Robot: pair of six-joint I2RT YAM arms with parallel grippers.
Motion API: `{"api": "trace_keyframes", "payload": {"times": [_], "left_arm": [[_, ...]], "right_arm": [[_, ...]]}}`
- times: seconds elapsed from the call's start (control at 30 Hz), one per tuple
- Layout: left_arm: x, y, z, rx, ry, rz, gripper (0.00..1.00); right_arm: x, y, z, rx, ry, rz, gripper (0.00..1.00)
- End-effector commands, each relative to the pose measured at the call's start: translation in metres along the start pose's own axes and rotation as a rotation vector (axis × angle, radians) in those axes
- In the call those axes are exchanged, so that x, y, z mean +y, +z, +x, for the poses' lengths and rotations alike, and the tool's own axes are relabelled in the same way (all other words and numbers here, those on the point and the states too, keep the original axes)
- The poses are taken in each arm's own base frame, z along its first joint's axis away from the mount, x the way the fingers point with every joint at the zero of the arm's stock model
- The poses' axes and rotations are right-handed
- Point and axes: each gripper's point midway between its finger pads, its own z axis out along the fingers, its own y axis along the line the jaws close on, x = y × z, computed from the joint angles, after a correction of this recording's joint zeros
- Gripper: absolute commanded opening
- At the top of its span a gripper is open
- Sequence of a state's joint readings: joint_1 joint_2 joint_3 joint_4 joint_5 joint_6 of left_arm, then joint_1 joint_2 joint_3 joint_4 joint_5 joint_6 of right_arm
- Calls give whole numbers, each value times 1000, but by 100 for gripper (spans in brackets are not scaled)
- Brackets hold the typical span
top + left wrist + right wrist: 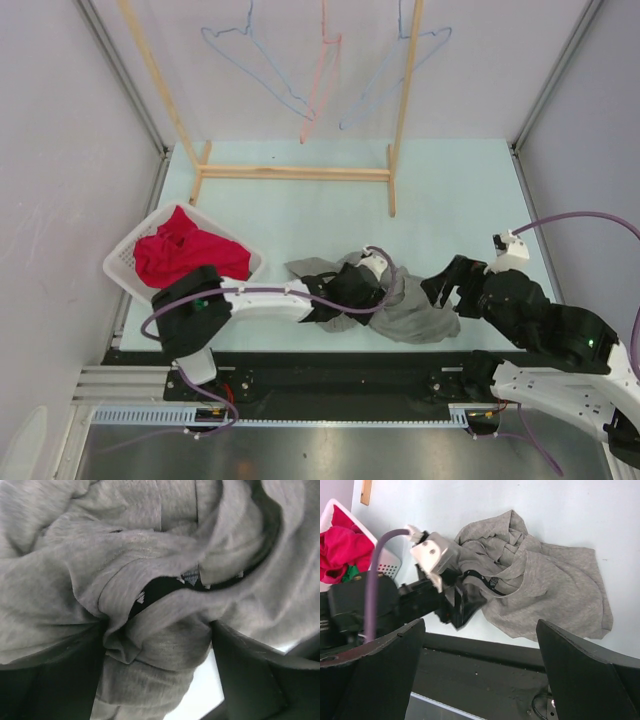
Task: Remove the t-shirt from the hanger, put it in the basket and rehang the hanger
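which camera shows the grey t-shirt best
The right wrist view: nearly the whole grey t-shirt lies crumpled on the table, its edges visible. In the top external view the left arm covers part of it. The left wrist view shows only close-up folds.

Nothing legible anywhere; a small label (pixel 191 576) inside the neckline of the grey t-shirt (pixel 125 540), at the centre of the left wrist view, is too blurred to read
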State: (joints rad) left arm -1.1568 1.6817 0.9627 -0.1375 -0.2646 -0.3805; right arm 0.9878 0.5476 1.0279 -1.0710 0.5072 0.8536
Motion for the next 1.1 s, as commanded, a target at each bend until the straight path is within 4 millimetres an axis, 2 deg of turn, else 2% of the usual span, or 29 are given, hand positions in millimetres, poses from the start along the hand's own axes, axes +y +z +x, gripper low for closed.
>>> {"api": "trace_keyframes", "payload": {"times": [0.0, 0.03, 0.07, 0.1, 0.13, 0.17, 0.23, 0.27, 0.3, 0.33, 0.37, 0.4, 0.43, 0.47, 0.5, 0.53, 0.6, 0.63, 0.67, 0.73, 0.77, 0.8, 0.83, 0.87, 0.93, 0.97, 1.03, 1.07], "left_arm": [[-14, 14, -16, -18, -9, 5, 52], [-13, 13, -16, -16, -16, 5, 42], [-13, 11, -15, -19, -21, 9, 28], [-14, 7, -19, -35, -32, 16, 21], [-14, -3, -32, -76, -48, 28, 6], [-13, -10, -37, -94, -56, 34, 1], [-6, -25, -51, -128, -84, 48, 0], [-2, -46, -67, -184, -110, 75, 0], [-1, -57, -74, -200, -138, 115, 0], [15, -69, -87, -236, -186, 118, 0], [25, -96, -101, -304, -225, 146, 0], [29, -114, -109, -337, -264, 190, 0], [53, -128, -119, -384, -314, 167, 0], [65, -143, -124, -421, -343, 164, 0], [76, -181, -134, -510, -371, 180, 0], [100, -197, -141, -563, -410, 137, 0], [119, -248, -147, -668, -435, 122, 0], [136, -265, -149, -706, -455, 88, 0], [143, -291, -158, -757, -445, 73, 0], [161, -311, -148, -746, -455, -1, 0], [166, -335, -155, -783, -439, -38, 0], [175, -342, -144, -755, -452, -96, 0], [187, -354, -143, -776, -460, -169, 0], [191, -376, -147, -815, -430, -216, 0], [203, -400, -139, -841, -428, -313, 0], [213, -422, -137, -868, -423, -398, 0], [224, -445, -134, -898, -425, -491, 0], [234, -464, -131, -920, -423, -574, 0]], "right_arm": [[-4, -8, -9, -26, 24, 11, 98], [-4, -8, -9, -24, 19, 14, 98], [-4, -9, -9, -22, 18, 14, 98], [-5, -9, -9, -23, 17, 13, 98], [-5, -8, -9, -24, 12, 16, 98], [-6, -8, -9, -26, 9, 22, 98], [-5, -7, -10, -30, 6, 19, 98], [-4, -8, -10, -31, 2, 15, 98], [-4, -7, -11, -34, 0, 16, 98], [-3, -7, -11, -35, 0, 13, 98], [-3, -7, -12, -37, -4, 12, 98], [-2, -7, -12, -37, -4, 10, 98], [-2, -7, -13, -39, -5, 10, 98], [-2, -7, -13, -40, -4, 9, 98], [-2, -7, -13, -40, -2, 6, 98], [-1, -7, -13, -42, 0, 2, 98], [-1, -7, -14, -44, 1, -1, 98], [-1, -8, -13, -43, 1, -2, 98], [0, -7, -13, -41, 0, -2, 98], [2, -6, -14, -45, 0, -9, 98], [5, -6, -16, -50, 2, -20, 98], [7, -5, -16, -48, -7, -18, 98], [8, -4, -16, -45, -10, -21, 98], [10, -3, -17, -48, -11, -24, 98], [14, -1, -18, -40, -24, -21, 98], [16, 1, -18, -39, -28, -24, 98], [20, 4, -16, -27, -42, -27, 98], [21, 5, -16, -24, -47, -28, 98]]}}
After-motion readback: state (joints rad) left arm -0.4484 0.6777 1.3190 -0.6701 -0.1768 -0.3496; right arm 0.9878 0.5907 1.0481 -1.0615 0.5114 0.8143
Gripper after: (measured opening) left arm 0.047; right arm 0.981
